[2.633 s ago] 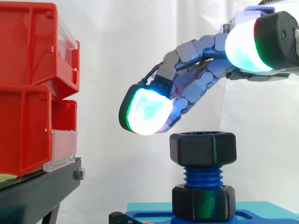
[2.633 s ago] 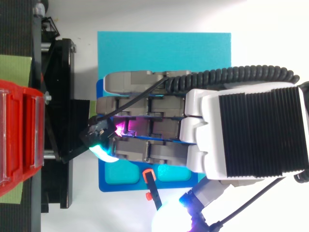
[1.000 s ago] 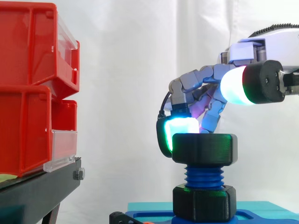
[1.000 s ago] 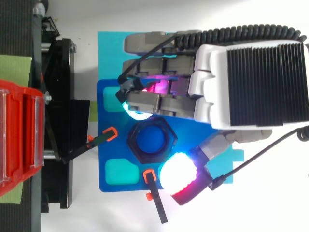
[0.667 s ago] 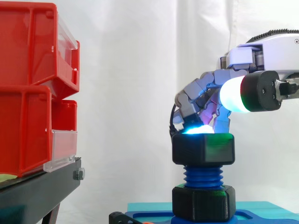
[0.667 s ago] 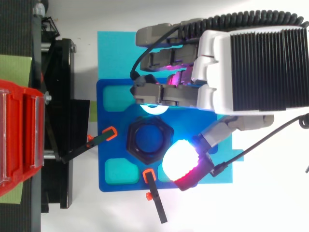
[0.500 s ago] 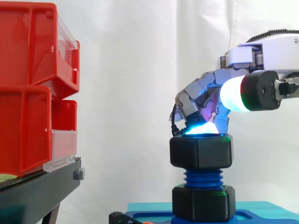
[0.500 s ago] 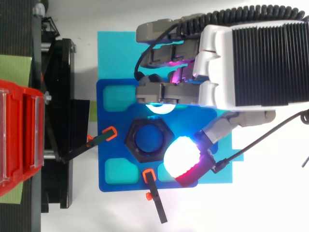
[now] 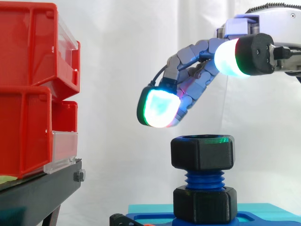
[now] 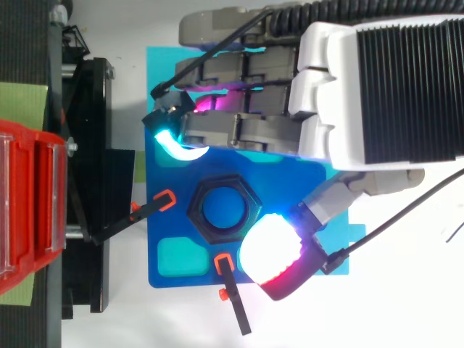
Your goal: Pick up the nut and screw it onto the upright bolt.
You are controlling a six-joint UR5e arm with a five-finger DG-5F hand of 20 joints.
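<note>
We see the hand wide open and holding nothing, its fingers stretched nearly straight and slanting down, the thumb held apart from them. The nut sits on top of the upright bolt, caught on the upper threads, with bare thread showing between it and a lower nut at the foot of the bolt, on the blue plate.

The relation that counts is this: the nut lies below the hand and apart from it, with open air between the lowest pad and the nut's top face. From above, the fingers run along one side of the nut and the thumb pad stands at the opposite corner, so the nut lies between them. The bolt's long axis is vertical. We judge the next move to be a further rise, up and away from the nut now that the hand has let it go
</note>
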